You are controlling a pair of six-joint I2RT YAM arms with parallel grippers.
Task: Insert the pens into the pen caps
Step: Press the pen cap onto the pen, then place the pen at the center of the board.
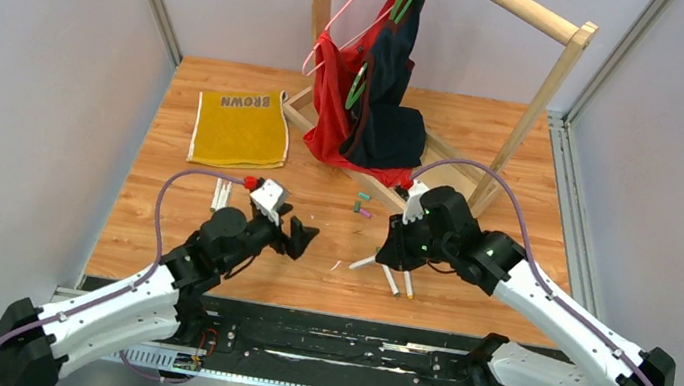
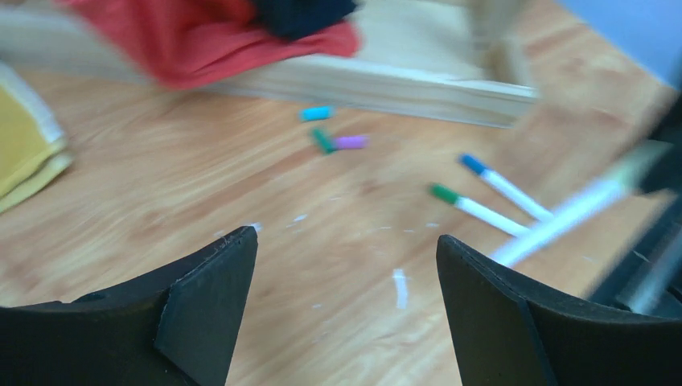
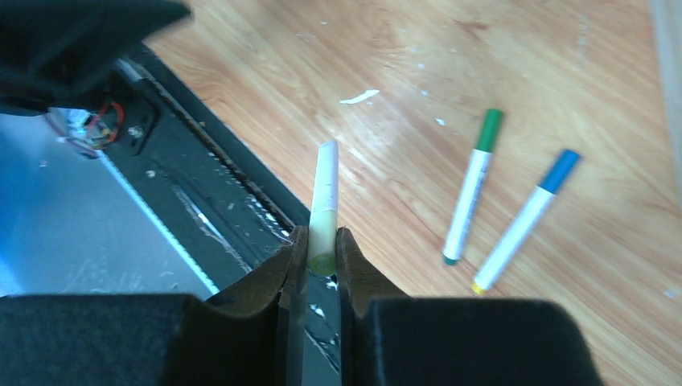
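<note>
Right wrist view: the right fingers [image 3: 354, 265] are clenched on a white pen [image 3: 324, 185], gripping it near one end so most of the barrel sticks out free. The pen's far end hangs over the bench top.

The left fingers [image 2: 209, 289] stand wide apart with nothing between them, well above bare wood.

Beside the held pen, a green-ended pen [image 3: 473, 186] and a blue-ended pen [image 3: 527, 219] lie close together. Farther out lie a teal cap [image 2: 316, 113], a green cap [image 2: 323, 141] and a purple cap [image 2: 351, 142], the last two touching.

Likely risks: the end grip may let the pen pivot when pushed into a cap, and a slip here would drop it onto the bench. The touching caps could scatter if nudged.

A wooden rack beam [image 2: 386, 88] runs just behind the caps, limiting approach from that side. Open wood lies between the left fingers and the caps.
</note>
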